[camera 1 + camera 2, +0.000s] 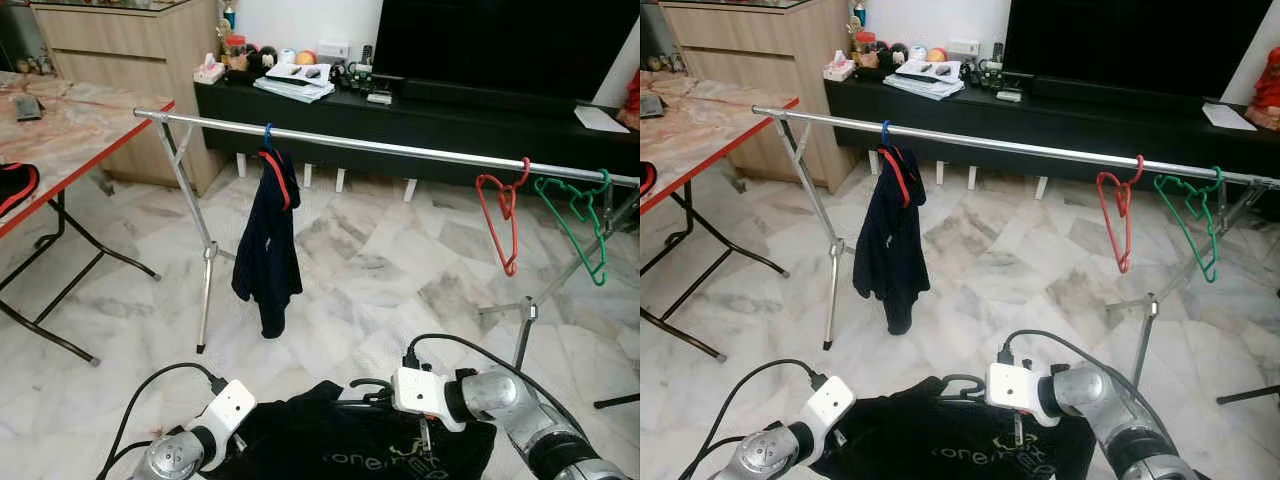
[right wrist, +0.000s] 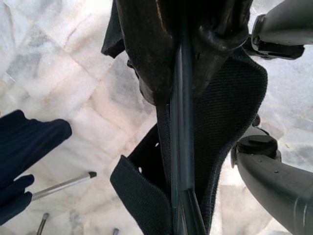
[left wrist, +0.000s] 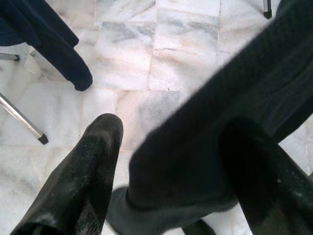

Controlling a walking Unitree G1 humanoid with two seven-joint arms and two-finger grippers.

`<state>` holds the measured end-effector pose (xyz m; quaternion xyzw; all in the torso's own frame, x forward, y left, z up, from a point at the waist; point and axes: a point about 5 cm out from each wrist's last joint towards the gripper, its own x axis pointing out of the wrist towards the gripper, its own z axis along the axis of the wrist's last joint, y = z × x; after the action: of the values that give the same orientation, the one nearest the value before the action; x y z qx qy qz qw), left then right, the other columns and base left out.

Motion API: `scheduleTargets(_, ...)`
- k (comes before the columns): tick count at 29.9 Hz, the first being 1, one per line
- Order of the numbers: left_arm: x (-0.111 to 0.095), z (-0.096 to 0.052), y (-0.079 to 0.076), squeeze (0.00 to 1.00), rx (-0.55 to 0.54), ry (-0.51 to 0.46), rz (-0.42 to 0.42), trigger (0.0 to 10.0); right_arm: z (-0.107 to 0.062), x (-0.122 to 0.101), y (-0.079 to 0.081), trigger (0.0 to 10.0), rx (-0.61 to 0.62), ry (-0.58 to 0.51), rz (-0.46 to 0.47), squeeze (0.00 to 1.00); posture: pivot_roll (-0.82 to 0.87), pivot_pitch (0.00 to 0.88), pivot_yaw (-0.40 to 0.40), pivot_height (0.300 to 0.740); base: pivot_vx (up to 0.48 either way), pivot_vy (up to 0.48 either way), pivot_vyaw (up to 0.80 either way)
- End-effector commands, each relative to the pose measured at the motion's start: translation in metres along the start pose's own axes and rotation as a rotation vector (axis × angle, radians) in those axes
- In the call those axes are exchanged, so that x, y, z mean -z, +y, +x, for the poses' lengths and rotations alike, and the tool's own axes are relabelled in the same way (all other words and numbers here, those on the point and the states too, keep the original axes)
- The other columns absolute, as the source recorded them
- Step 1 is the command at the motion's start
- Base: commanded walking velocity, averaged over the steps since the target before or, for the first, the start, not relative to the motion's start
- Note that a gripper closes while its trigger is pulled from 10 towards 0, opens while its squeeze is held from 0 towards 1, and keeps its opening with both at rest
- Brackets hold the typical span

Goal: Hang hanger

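Left eye view. You see a chrome rail [image 1: 400, 148] running across the room on splayed legs. A dark navy garment [image 1: 268, 250] hangs near its left end on a blue hanger. Toward the right end hang an empty red hanger [image 1: 503, 215] and, just beside it, an empty green hanger [image 1: 578, 218]. The long stretch of bare rail between the navy garment and the red hanger is open. Glossy marble floor [image 1: 370, 260] lies under it. A red-edged counter [image 1: 70, 125] stands at far left, right by the rail's end. Low in frame, the right arm holds a black shirt [image 1: 340, 445] with pale lettering; a dark hanger hook [image 1: 368, 384] rises from its collar beside the right wrist.

Right eye view. Same layout. The right arm [image 1: 1110, 410] reaches inward over the shirt, the hook just beside its white housing.

Left wrist view. The left pincer [image 3: 181, 166] has its fingers [image 3: 83, 181] spread, with a soft fold of the black shirt lying between them. They do not grip the cloth. Marble tiles and a rail leg foot sit beyond.

Right wrist view. The right pincer [image 2: 177, 93] is clamped on a thin, dark, straight bar of the hanger [image 2: 180, 161], which runs over the coarse-knit black cloth.
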<state>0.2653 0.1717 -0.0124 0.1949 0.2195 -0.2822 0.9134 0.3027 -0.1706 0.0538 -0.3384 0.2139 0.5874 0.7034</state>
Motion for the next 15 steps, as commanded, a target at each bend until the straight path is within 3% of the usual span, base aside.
scheduleTargets(1,0.001,-0.001,0.003,0.00,0.001,0.015,-0.010,10.0,-0.006,-0.004,-0.007,10.0,0.041,-0.013,-0.027,0.00,0.05,0.024,-0.066,0.740,0.000,0.000,0.00)
scheduleTargets(15,0.020,-0.008,-0.001,0.00,0.092,0.130,-0.005,10.0,-0.017,-0.021,-0.020,10.0,0.053,-0.072,-0.094,0.00,0.04,0.002,-0.060,0.740,0.000,0.000,0.00)
